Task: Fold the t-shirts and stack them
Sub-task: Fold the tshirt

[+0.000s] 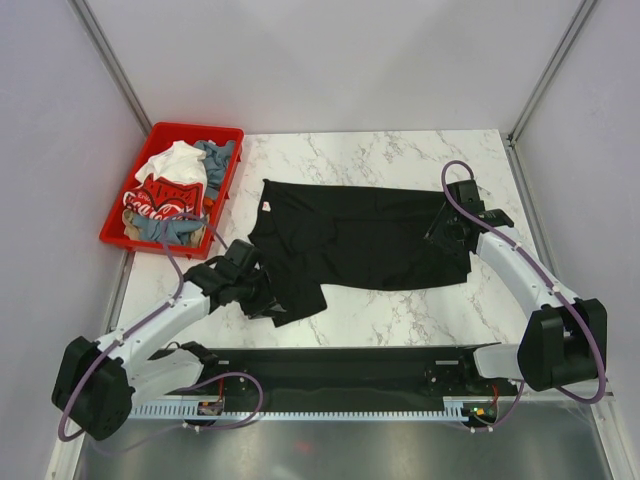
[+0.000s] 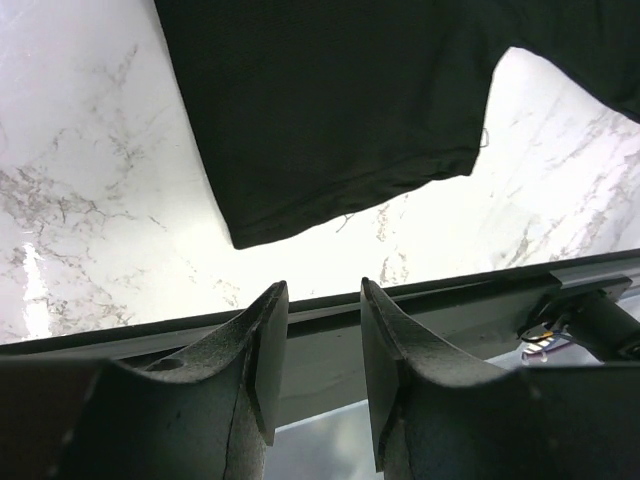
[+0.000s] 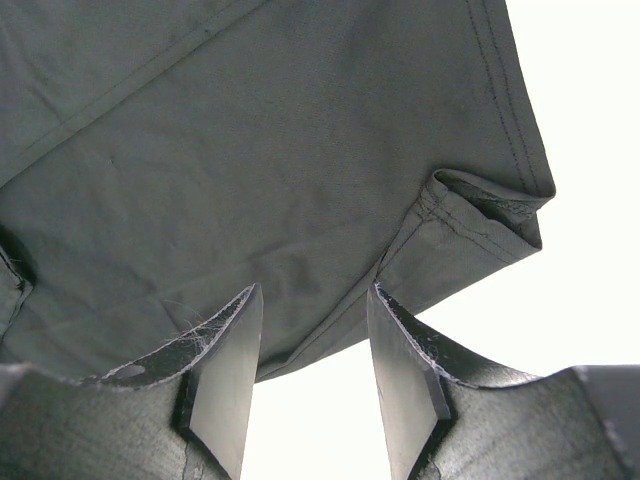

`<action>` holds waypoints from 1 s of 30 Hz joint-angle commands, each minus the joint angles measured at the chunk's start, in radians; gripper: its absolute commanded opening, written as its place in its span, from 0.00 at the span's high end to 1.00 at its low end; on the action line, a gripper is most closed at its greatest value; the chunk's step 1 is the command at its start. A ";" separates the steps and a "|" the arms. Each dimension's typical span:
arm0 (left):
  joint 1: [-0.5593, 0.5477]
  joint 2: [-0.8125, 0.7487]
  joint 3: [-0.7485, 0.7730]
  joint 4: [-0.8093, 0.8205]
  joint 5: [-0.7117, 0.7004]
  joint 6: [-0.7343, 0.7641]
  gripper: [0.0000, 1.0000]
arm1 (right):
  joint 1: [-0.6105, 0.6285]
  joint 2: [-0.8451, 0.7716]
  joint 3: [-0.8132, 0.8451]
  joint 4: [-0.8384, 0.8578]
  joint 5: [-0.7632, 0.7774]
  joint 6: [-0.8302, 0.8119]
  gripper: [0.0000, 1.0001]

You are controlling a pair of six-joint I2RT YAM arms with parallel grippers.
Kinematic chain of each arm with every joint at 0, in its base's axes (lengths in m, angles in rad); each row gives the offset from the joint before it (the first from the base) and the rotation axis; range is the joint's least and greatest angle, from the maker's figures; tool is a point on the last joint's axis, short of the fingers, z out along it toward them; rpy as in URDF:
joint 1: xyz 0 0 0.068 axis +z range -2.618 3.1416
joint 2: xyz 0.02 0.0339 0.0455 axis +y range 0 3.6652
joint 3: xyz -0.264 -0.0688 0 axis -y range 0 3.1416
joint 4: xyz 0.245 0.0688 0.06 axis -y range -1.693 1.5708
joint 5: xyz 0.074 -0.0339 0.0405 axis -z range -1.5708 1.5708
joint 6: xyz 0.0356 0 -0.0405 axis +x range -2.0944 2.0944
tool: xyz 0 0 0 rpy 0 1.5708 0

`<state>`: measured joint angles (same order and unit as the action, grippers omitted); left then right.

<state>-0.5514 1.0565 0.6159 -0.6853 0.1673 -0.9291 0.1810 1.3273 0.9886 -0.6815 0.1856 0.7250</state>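
A plain black t-shirt (image 1: pixel 360 238) lies partly folded on the marble table, its small neck label (image 1: pixel 266 206) at the left end. My left gripper (image 1: pixel 262 300) hovers by the shirt's near-left sleeve (image 1: pixel 300 300); in its wrist view the jaws (image 2: pixel 322 290) stand open and empty, with the black cloth (image 2: pixel 330 100) lying beyond them. My right gripper (image 1: pixel 446 232) sits at the shirt's right edge; its jaws (image 3: pixel 312 295) are open, and the stitched hem (image 3: pixel 470 225) lies just past the fingertips, ungripped. White (image 1: pixel 176 163), red Coca-Cola (image 1: pixel 158 198) and grey-blue (image 1: pixel 216 155) t-shirts lie heaped in the bin.
The red plastic bin (image 1: pixel 196 128) stands at the table's far-left corner. Bare marble (image 1: pixel 380 150) runs behind the shirt and in a strip (image 1: pixel 400 315) in front of it. A black rail (image 2: pixel 480 300) borders the near edge. Grey walls enclose three sides.
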 commanded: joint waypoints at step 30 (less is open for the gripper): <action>0.007 -0.055 -0.011 0.113 -0.241 -0.051 0.90 | 0.000 -0.054 0.012 -0.015 0.054 -0.033 0.46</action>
<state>-0.5499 1.0035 0.6147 -0.5640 -0.0261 -0.9283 0.1810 1.3018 0.9890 -0.6941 0.2100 0.7033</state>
